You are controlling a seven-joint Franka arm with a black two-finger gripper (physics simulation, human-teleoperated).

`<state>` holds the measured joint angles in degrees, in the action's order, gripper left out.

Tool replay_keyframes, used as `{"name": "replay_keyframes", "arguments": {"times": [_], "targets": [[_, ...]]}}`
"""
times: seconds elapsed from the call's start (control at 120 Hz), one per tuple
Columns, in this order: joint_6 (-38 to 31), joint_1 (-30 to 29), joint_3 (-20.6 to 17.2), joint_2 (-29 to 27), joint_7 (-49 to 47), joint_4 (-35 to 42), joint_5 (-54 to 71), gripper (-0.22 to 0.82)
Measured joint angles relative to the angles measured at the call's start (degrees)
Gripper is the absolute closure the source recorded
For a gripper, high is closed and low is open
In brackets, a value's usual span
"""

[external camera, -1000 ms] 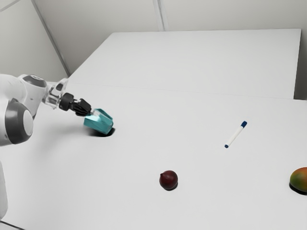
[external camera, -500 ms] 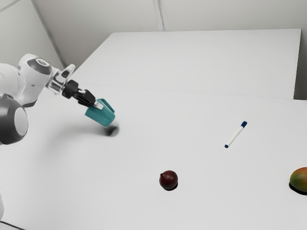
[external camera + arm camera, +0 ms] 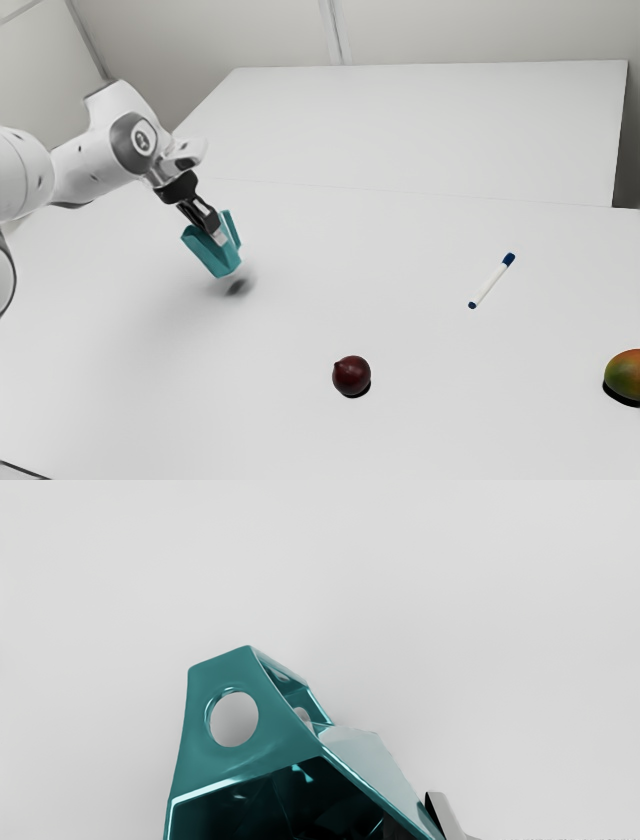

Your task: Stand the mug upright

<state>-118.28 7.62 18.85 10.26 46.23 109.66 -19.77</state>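
In the exterior view my gripper (image 3: 214, 232) points steeply down, shut on the wall of the teal mug (image 3: 212, 254). The mug hangs tilted just above the table, its mouth facing up toward the arm and its shadow below it. In the wrist view the mug (image 3: 220, 765) shows its dark open inside and a part with a round hole. My gripper (image 3: 419, 819) pinches the mug's wall there, one finger (image 3: 444, 810) outside and the other partly hidden inside the mouth.
On the white table (image 3: 420, 240), a dark red round fruit (image 3: 351, 375) lies in front of the mug. A white marker with blue ends (image 3: 491, 281) lies farther toward the exterior view's right, and a green-orange mango (image 3: 626, 375) sits at that view's right edge.
The mug has come up off the table in my grip. My hand has risen and swung to a steeper downward angle, turning the mug closer to upright. The fruits and marker have stayed put.
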Motion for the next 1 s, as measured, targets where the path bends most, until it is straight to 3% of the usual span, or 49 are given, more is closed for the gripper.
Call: {"name": "replay_keyframes", "arguments": {"times": [0.625,1.0], "targets": [[-10.74,9.28,1.05,-9.41,-20.48,16.15,18.59,0.79],[-16.4,14.96,2.33,-9.59,-30.61,19.0,20.22,0.79]]}}
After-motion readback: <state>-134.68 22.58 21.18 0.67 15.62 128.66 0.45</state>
